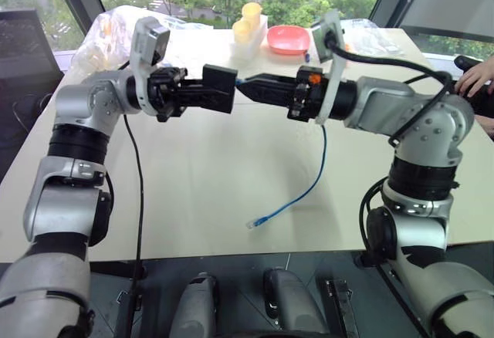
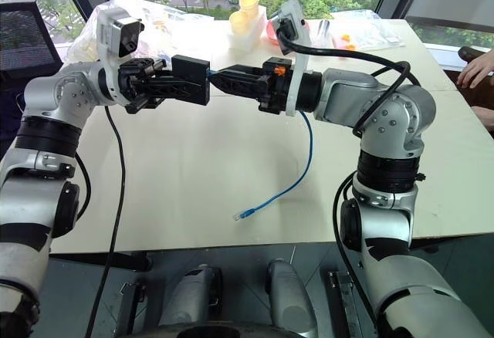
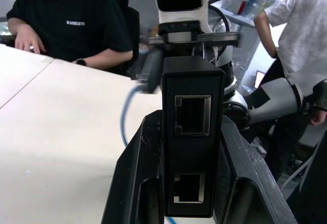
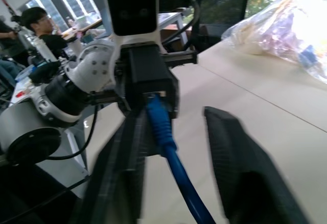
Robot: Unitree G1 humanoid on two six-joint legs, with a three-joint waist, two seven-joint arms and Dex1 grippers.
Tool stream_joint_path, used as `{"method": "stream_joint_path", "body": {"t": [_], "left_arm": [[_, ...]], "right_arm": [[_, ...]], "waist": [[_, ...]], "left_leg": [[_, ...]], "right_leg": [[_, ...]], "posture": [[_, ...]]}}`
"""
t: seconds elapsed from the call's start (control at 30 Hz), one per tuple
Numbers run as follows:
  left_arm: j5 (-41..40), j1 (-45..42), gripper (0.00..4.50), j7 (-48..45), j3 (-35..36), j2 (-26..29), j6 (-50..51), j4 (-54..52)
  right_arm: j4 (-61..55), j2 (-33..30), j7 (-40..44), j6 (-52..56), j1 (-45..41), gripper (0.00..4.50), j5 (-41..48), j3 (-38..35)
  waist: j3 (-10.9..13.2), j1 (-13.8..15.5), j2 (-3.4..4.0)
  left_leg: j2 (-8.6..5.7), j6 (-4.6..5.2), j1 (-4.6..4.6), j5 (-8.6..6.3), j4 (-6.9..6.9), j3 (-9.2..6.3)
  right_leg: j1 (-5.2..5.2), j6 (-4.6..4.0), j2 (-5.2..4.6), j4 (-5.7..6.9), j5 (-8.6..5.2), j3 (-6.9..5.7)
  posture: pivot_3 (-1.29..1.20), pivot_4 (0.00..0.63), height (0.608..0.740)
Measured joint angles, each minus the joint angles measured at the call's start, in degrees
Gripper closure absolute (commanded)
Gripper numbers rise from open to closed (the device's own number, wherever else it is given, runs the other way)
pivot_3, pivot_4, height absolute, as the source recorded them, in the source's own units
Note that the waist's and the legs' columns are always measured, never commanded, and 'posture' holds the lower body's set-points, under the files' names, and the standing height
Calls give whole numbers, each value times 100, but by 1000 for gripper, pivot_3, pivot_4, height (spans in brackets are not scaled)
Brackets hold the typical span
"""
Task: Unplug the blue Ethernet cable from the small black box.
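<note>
My left gripper (image 1: pixel 207 91) is shut on the small black box (image 1: pixel 220 77) and holds it level above the table (image 1: pixel 193 191). In the left wrist view the box (image 3: pixel 191 147) sits between both fingers, two empty ports facing the camera. The blue Ethernet cable (image 1: pixel 312 184) is plugged into the box's far side. My right gripper (image 1: pixel 247 86) points at the box from the right, closing on the cable right by the plug. The right wrist view has the cable (image 4: pixel 171 162) running between the fingers into the box (image 4: pixel 148 70). The cable's free end (image 1: pixel 252 222) lies on the table.
At the table's far edge stand a pink bowl (image 1: pixel 288 39), yellow cups (image 1: pixel 247 18) and plastic bags (image 1: pixel 104 33). A person's hand (image 1: pixel 475 76) rests at the right edge. A seated person in a black shirt (image 3: pixel 76 24) is at the table's side.
</note>
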Motion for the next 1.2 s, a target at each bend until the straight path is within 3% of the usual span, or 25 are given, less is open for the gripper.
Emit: {"method": "stream_joint_path", "body": {"t": [0.33,0.43,0.6,0.77,0.83,0.87,0.93,1.0,1.13,1.2], "left_arm": [[21,-18,3968,-18,2,-24,-80,53],[41,-98,3968,-18,-2,-41,-110,45],[201,-103,3968,-19,66,229,-156,228],[268,-103,3968,-19,187,217,-156,271],[388,-100,3968,2,210,163,-231,298],[527,-91,3968,102,245,68,-394,340],[775,10,3968,383,286,-176,-733,393],[963,139,3968,704,330,-452,-966,456],[1277,341,3968,1510,511,-924,-1400,468],[1495,524,3968,2143,659,-1200,-1799,409]], "right_arm": [[113,-3,-98,29,1,4464,248,-65],[330,-2,-225,177,3,4464,651,-322],[537,-422,-654,368,143,4464,1507,-1463],[367,-522,-912,366,576,4464,1776,-1488],[237,-716,-896,-62,898,4464,1276,-1053],[284,-933,-861,-643,1092,4464,608,-500],[895,-1102,-856,-1812,1407,4464,-784,470],[1831,-962,-834,-2785,1581,4464,-1690,963],[3238,-567,-793,-4181,1508,2954,-2480,1016],[3685,-491,-749,-4834,1399,1856,-2878,1059]], "waist": [[0,4,0],[0,12,0],[1,31,1],[1,9,1],[0,6,1],[-5,7,-1],[-7,5,-5],[-3,11,-2],[-2,0,-2],[-3,-3,-2]], "left_leg": [[0,0,-2,0,0,0],[0,0,-5,0,1,-1],[-1,1,-8,-1,-2,0],[0,2,-7,-1,-2,-1],[-1,2,-7,-1,-2,0],[-4,2,-2,-1,0,2],[-9,2,1,-1,6,6],[-11,3,-12,0,16,8],[-10,4,-21,-1,21,8],[-10,6,-17,-2,17,8]], "right_leg": [[0,0,-1,-2,0,0],[0,0,-1,-3,0,0],[-2,1,-6,-8,0,-1],[-3,0,-3,-6,0,-1],[-3,0,-2,-7,0,-1],[1,1,-2,-8,-1,-1],[6,-5,-3,-11,-5,4],[-2,-2,-2,-10,-3,9],[-9,9,-3,-7,3,12],[-7,12,-4,-8,5,12]], "posture": [[0,150,740],[0,150,740],[0,150,740],[0,150,740],[0,150,740],[0,150,740],[0,150,740],[0,150,740],[0,150,740],[0,150,740]]}}
